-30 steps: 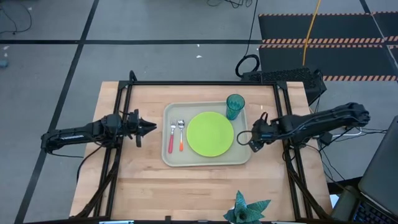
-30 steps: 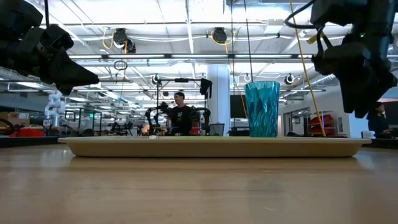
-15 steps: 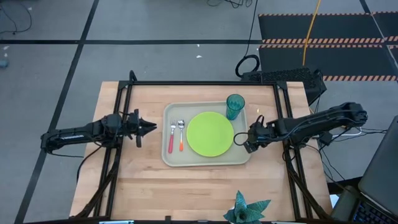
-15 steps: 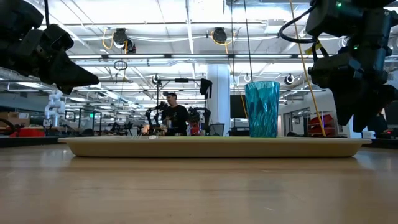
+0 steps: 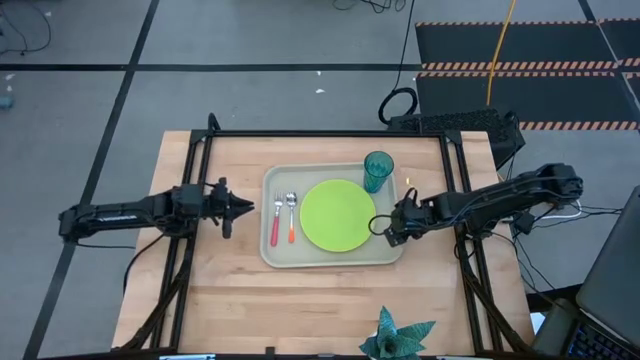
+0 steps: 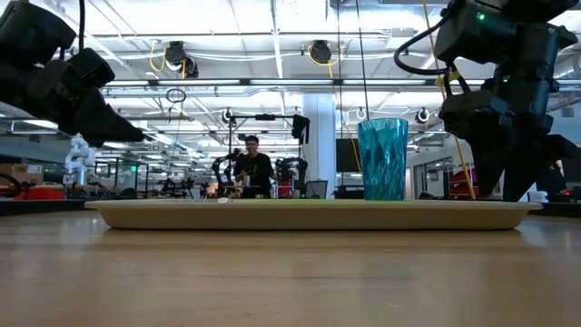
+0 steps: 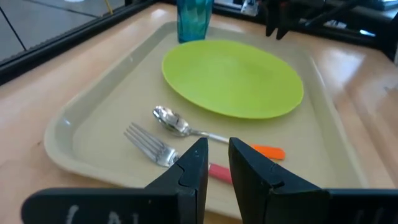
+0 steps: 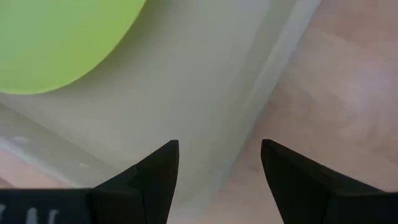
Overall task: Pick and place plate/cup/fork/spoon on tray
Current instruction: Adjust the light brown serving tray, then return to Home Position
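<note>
The table (image 5: 220,290) is pale wood with a black frame around its edges. On its middle lies the tray (image 5: 330,257), beige with a raised rim, and everything else of the setting rests inside it.

The plate (image 5: 338,215) — round, flat, lime green — sits in the tray's centre-right part. The cup (image 5: 378,170), a teal tumbler, stands upright in the tray's far right corner, just beside the plate's rim. On the left strip of the tray lie the fork (image 5: 275,223) with its red-pink handle and the spoon (image 5: 291,217) with its orange handle, side by side and parallel, the fork nearer the tray's left edge.

The right gripper (image 5: 379,226) hangs over the tray's right rim, close by the plate's edge; its two dark fingers (image 8: 155,177) stand well apart with nothing between them, the tray floor showing in the gap. The left gripper (image 5: 246,208) is over bare wood just left of the tray, pointing at the fork and spoon; its fingers (image 7: 189,168) stand only a narrow slit apart — holding nothing.

At the table's near edge sits a spiky teal leafy thing (image 5: 400,338). In the room beyond, a person (image 6: 250,168) stands far off.
</note>
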